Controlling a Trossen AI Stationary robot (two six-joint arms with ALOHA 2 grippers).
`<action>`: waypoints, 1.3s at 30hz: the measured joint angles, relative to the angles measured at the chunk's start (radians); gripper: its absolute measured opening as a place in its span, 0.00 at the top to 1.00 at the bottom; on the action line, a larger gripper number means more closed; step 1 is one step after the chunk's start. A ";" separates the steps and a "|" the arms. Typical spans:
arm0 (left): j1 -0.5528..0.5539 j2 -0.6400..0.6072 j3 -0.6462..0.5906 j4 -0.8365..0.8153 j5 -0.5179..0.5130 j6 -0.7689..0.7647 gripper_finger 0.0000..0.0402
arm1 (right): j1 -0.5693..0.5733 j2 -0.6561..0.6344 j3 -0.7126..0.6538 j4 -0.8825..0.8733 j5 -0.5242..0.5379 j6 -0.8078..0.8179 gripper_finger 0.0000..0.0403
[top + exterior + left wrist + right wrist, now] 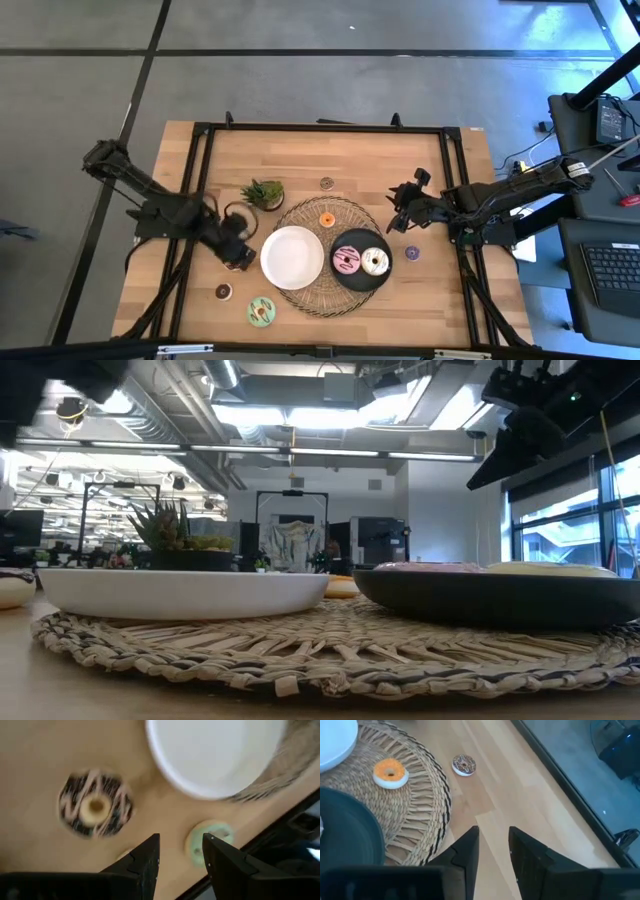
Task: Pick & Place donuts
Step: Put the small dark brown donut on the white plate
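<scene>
Left gripper (238, 254) hangs over the counter (440, 290) just left of the white plate (291, 257), fingers parted and empty above a brown zigzag-iced donut (95, 809). Right gripper (401, 210), likewise slightly open and empty, hovers beside the woven mat (300, 297). A pink donut (347, 261) and a cream donut (375, 262) sit on the black plate (359, 283), an orange donut (326, 219) on the mat.
</scene>
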 joint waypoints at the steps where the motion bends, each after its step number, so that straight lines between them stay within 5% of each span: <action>1: -0.030 0.011 0.000 -0.012 -0.005 -0.036 0.64 | 0.000 0.000 0.000 0.010 0.000 0.006 0.73; 11: -0.231 0.202 0.000 -0.059 -0.009 -0.337 0.64 | 0.000 0.019 0.000 0.094 0.002 0.023 0.73; 17: -0.276 0.318 0.000 -0.048 0.098 -0.462 0.64 | 0.000 0.075 0.000 0.149 0.002 0.025 0.73; 39: -0.310 0.472 -0.001 0.082 0.124 -0.550 0.64 | 0.000 0.201 0.000 0.228 0.001 -0.035 0.73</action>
